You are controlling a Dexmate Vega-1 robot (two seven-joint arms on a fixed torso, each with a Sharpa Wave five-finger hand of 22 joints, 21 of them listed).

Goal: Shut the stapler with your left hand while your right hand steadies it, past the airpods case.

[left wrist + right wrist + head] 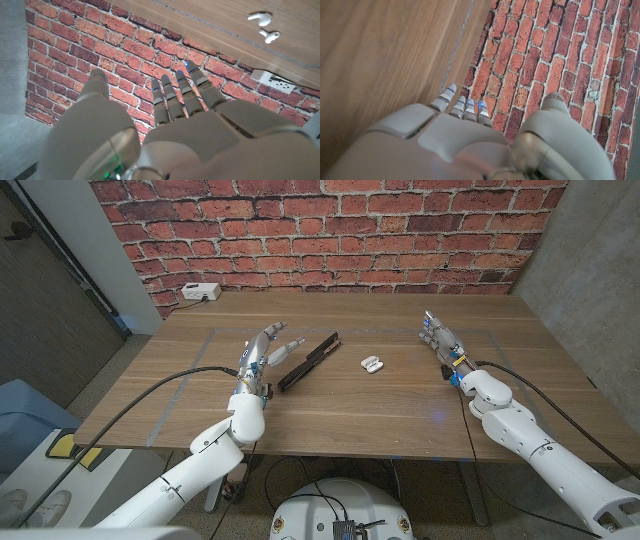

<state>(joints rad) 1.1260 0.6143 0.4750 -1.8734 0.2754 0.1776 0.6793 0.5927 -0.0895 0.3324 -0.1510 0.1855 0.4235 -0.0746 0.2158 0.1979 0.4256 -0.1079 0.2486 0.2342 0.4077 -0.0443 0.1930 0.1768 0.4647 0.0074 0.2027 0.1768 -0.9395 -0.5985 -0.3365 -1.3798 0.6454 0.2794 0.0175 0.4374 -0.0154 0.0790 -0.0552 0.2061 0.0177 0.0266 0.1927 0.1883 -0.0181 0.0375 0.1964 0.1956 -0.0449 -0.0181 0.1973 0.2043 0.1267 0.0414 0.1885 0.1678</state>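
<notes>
wooden table (400,405) stands before a red brick wall (330,230) | white power strip (201,292) at the far left corner | grey wall (585,270) at right

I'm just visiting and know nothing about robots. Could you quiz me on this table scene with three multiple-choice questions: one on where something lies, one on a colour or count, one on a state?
1. Where does the long black stapler lie on the wooden table?
A. just beside the left hand's fingers
B. under the right hand
C. at the table's front edge

2. What colour are the small earbuds lying right of the stapler?
A. black
B. white
C. red

3. What is the right hand doing?
A. gripping the stapler
B. pinching an earbud
C. holding nothing, fingers extended

Answers:
1. A, since the head view shows the stapler just next to the left hand.
2. B, since they show white in the head view.
3. C, since it sits apart from both things, near the table's right side.
</notes>
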